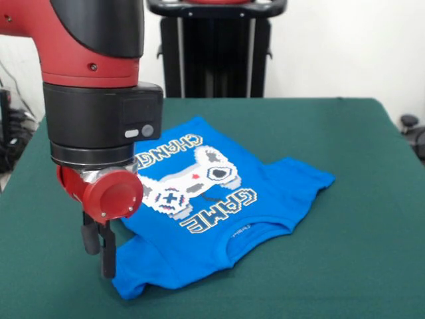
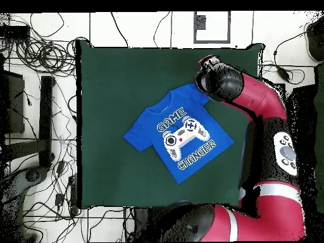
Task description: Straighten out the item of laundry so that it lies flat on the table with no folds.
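Nearest in the front view, the claw hangs low over the dark green surface, just at the near sleeve corner of the bright blue T-shirt. Two dark fingers point down close together, a narrow stance, with no cloth seen between them; whether their tips touch the surface or the shirt's edge I cannot tell. Above them sits a round red cap, then the black wrist housing and the red arm rising out of the top of the picture.

The T-shirt lies printed side up, its neck opening toward the near edge and its hem toward the far side. White "GAME CHANGER" lettering and a white game-controller graphic show on the chest. One sleeve spreads out flat on the side away from the claw. The sleeve by the claw looks bunched, and soft creases run along the near edge.

From overhead the T-shirt sits turned at an angle, roughly in the middle of the surface, with plenty of bare green on all sides. The arm reaches over one sleeve corner and hides the claw there.

Beyond the surface, cables lie tangled on the pale floor. No containers stand on the surface.
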Robot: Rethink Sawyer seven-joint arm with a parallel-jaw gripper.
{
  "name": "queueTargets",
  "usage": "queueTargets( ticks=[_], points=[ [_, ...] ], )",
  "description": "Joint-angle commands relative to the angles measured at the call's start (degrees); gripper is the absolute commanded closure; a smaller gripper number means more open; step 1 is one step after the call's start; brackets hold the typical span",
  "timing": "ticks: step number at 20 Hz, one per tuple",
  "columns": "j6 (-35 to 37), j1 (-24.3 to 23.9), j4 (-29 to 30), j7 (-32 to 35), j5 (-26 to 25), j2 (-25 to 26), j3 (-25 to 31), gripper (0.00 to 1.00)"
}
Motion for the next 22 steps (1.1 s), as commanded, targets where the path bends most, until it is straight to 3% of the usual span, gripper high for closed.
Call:
queueTargets(
  ticks=[1,22],
  points=[
    [-1.98,3.95,8.6,8.2,2.98,2.68,5.95,0.0],
    [-2.39,6.15,6.02,7.69,5.17,4.96,3.65,0.0]
  ],
)
